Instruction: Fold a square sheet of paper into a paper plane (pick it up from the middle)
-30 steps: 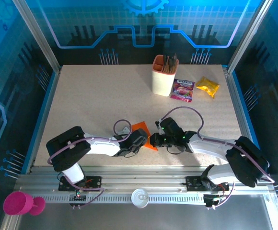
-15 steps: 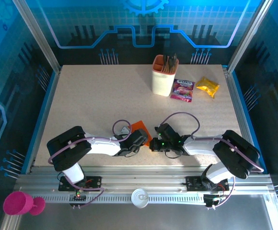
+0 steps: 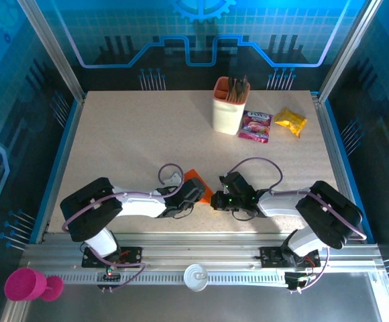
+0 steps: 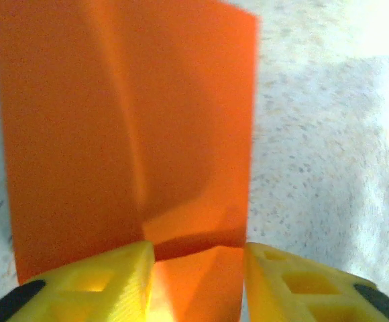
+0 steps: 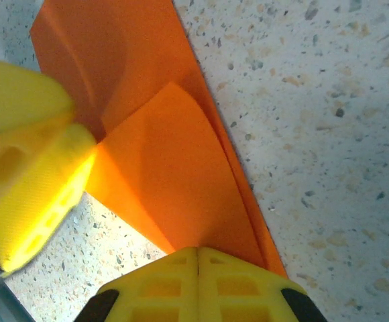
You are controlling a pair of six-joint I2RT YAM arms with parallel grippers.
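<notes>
Bright orange thin creased sheet of paper [image 5: 161, 161]: on speckled beige desk [image 3: 134, 141], directly ahead of both tools, wedged between them.
Left tool [image 4: 194, 272]: released, 2 yellow fingers [image 4: 94, 282] spread apart, straddling near edge of sheet, folded flap in gap.
Right tool [image 5: 198, 258]: clenched, fingers pressed together, pinching raised folded flap at its near edge.
Just left of right tool's grip: left tool's yellow finger against sheet.
Well beyond both tools: peach plastic cup [image 3: 227, 111], 2 snack packets beside it.

Creased orange paper [image 4: 127, 121], partly folded
</notes>
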